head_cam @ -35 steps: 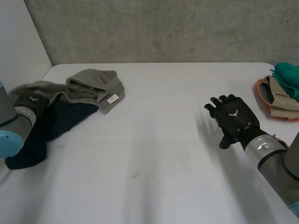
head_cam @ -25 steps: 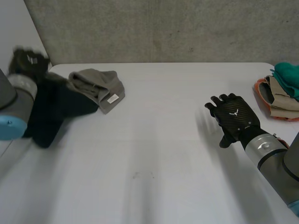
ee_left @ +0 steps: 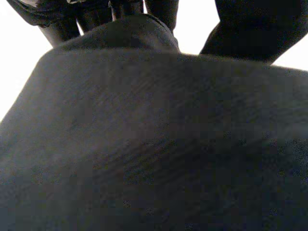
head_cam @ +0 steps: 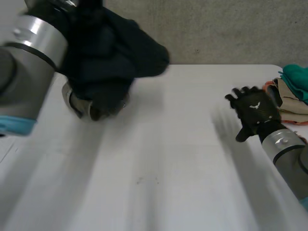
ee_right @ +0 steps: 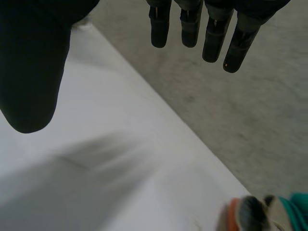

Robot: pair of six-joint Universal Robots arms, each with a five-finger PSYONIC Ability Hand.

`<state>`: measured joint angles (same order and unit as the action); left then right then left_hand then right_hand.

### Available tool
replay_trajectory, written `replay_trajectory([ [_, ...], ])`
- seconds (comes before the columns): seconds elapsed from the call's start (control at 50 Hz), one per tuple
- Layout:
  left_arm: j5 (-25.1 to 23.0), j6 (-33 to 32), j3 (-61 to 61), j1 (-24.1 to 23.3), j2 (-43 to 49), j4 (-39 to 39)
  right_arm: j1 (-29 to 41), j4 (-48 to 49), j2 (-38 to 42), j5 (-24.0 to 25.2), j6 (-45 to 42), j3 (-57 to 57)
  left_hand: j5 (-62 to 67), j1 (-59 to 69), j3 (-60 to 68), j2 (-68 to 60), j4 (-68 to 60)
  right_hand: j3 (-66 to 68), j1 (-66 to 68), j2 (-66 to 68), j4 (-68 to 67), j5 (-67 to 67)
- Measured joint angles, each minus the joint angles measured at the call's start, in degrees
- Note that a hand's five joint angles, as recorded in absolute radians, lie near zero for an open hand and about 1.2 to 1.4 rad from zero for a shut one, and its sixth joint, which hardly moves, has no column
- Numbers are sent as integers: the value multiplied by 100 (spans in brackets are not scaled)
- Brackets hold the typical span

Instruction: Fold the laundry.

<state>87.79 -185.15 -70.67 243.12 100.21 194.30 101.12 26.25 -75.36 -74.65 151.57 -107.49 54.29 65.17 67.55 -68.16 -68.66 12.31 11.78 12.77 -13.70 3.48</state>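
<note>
Seemingly one dark cloth [head_cam: 120,53] aloft, one grey cloth [head_cam: 77,104], one pile [head_cam: 291,102]

One dark navy garment [head_cam: 113,50] is hanging aloft; one grey-green towel [head_cam: 76,105] and one multicoloured folded-cloth stack [head_cam: 289,102] are lying below.

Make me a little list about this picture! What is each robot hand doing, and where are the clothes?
Left hand: holds the dark cloth up above the table
Right hand: open, fingers straight, holding nothing
Grey towel: on the table, under the dark cloth
Folded pile: at the table's edge, on the robot's right
</note>
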Motion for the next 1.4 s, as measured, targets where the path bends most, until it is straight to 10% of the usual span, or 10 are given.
replay_trajectory([
  [0.18, -571, 673, -467, -841, 934, -91, -356, -2, -250, -512, 853, 249, -114, -188, -266, 355, 418, 0, 0, 0, 0, 0],
  [0.26, -956, 752, -735, -1089, 1356, -86, -433, -19, -305, -519, 964, 290, -3912, -4481, -4145, 4287, 4265, 0, 0, 0, 0, 0],
  [0.32, -1136, 756, -829, -1091, 1482, -75, -445, -25, -312, -511, 965, 300, -4747, -5163, -4928, 5054, 5136, 0, 0, 0, 0, 0],
  [0.68, -1161, -358, -428, 1017, 1775, -20, 518, -887, -413, 319, 272, 401, -5125, -5255, -5382, 5468, 5545, 0, 0, 0, 0, 0],
  [0.98, -1235, -2095, 620, 1229, 3783, 174, 939, -917, 33, 39, -49, 409, -4770, -4859, -5135, 5181, 5231, 0, 0, 0, 0, 0],
  [1.4, 1019, -4364, 2722, 1969, 5112, 728, 897, -891, 47, -101, -48, 357, -4202, -4212, -4444, 4500, 4597, 0, 0, 0, 0, 0],
])
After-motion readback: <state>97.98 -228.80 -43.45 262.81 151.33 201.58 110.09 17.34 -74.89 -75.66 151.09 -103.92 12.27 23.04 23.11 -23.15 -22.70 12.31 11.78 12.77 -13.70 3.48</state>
